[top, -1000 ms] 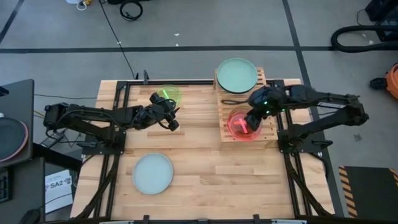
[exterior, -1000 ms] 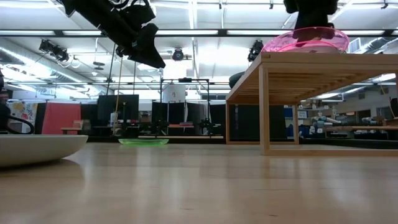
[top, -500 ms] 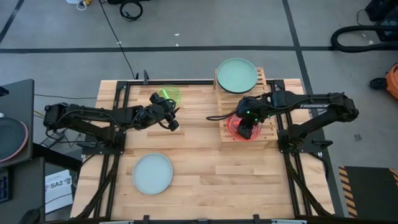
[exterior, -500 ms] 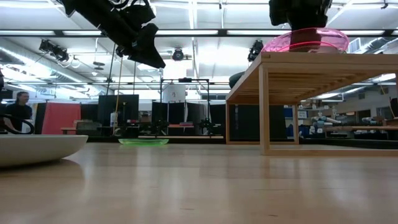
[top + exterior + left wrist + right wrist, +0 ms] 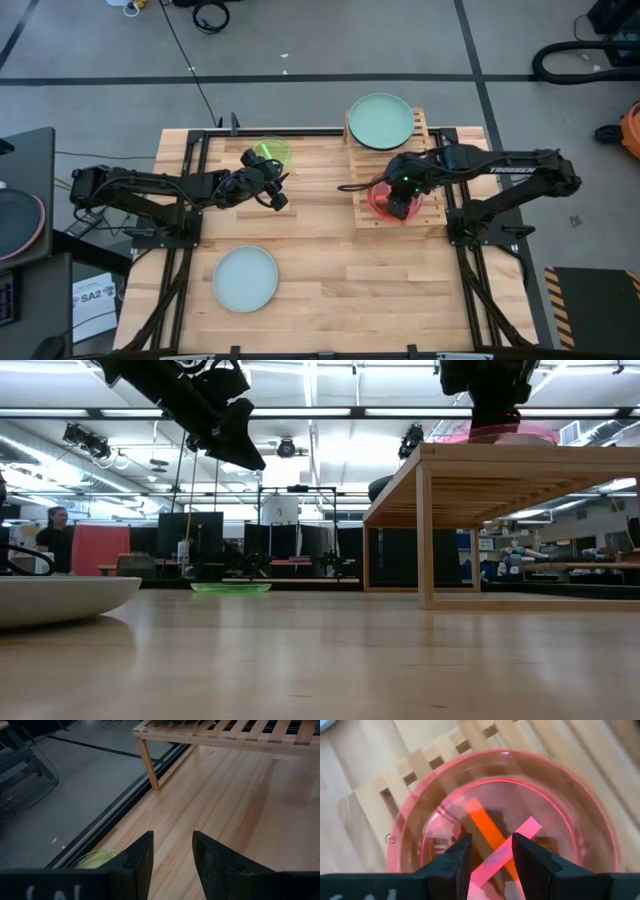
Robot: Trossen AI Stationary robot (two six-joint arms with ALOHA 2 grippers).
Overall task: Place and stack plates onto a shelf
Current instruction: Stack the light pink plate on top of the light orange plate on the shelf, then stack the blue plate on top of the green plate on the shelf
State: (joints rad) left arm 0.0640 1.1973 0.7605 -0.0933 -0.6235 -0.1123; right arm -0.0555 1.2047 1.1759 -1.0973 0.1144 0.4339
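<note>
Two arms up: right gripper [image 5: 399, 206] over the pink plate [image 5: 505, 815] on the shelf [image 5: 425, 131], left gripper [image 5: 277, 199] idle mid-table.
From my seat, the right fingers [image 5: 532, 862] stand a narrow gap apart above the translucent pink plate, empty; I can't tell if they touch it. It sits on the near end of the pale slatted wooden shelf, with an opaque mint green plate [image 5: 380, 119] on the far end. Left fingers [image 5: 140, 857] are also slightly parted, empty, above the plank tabletop [image 5: 320, 260] just beside the small translucent green plate [image 5: 268, 152]. Pale grey plate [image 5: 245, 278] lies flat near the front edge.
</note>
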